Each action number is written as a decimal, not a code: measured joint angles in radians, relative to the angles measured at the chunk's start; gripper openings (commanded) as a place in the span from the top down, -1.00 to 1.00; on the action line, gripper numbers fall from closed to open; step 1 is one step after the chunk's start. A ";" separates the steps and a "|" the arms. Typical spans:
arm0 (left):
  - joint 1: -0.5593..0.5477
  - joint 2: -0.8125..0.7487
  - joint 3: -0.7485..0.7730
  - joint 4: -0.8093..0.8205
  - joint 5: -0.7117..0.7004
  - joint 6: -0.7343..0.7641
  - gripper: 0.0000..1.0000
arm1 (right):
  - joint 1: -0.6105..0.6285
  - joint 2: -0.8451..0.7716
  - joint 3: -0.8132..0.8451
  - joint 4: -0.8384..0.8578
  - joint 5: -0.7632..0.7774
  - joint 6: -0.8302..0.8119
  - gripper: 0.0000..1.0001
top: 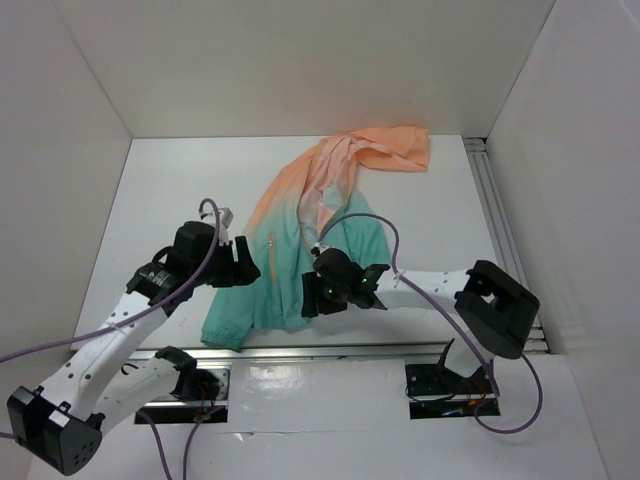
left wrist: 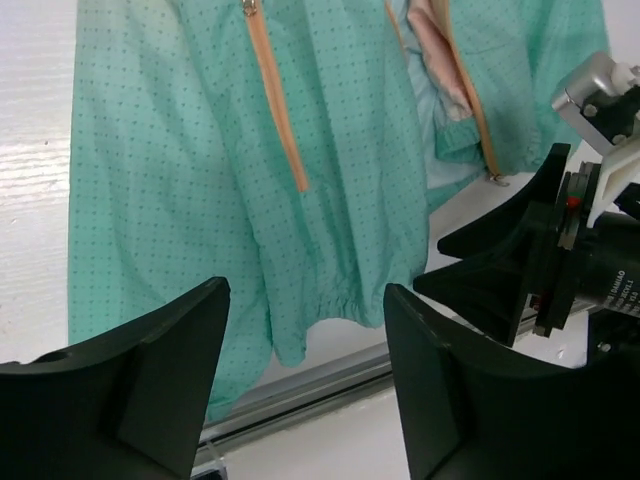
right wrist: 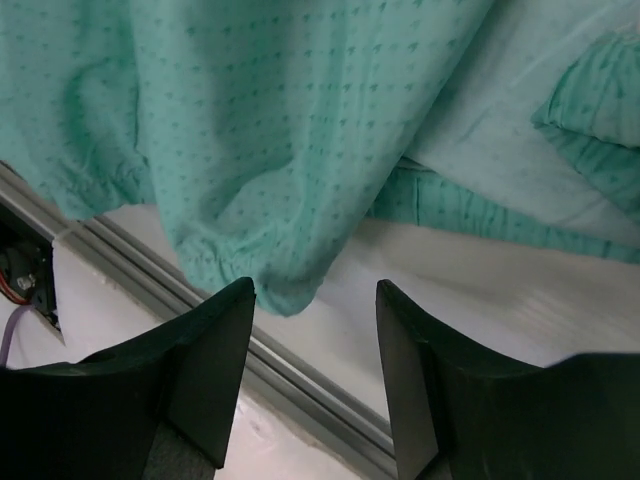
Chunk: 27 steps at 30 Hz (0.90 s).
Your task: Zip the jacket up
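Observation:
The jacket [top: 290, 215] lies flat, peach at the far right and teal near the arms. Its front is open, with pink lining showing between the two orange zipper edges [left wrist: 466, 95]. The orange pocket zip [left wrist: 276, 100] runs down the left panel. My left gripper [top: 243, 263] is open and empty at the jacket's left side, its fingers over the teal cloth [left wrist: 340, 300]. My right gripper [top: 318, 292] is open and empty just above the hem's lower corner [right wrist: 255, 275]. The right gripper also shows in the left wrist view [left wrist: 520, 265].
A metal rail [top: 350, 350] runs along the table's near edge, just below the hem; it also shows in the right wrist view [right wrist: 300, 385]. White walls enclose the table on the left, back and right. A second rail [top: 500, 230] runs along the right side.

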 measured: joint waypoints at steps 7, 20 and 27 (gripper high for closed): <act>-0.019 0.071 0.014 -0.066 0.001 -0.041 -0.26 | -0.001 0.102 0.057 0.028 -0.029 -0.005 0.84; -0.024 0.078 0.045 -0.149 -0.062 -0.145 -0.43 | 0.050 0.060 0.300 -0.084 0.034 -0.085 0.93; 0.007 0.046 0.156 -0.311 -0.290 -0.261 -0.52 | 0.160 0.370 0.615 -0.155 0.082 -0.192 -0.26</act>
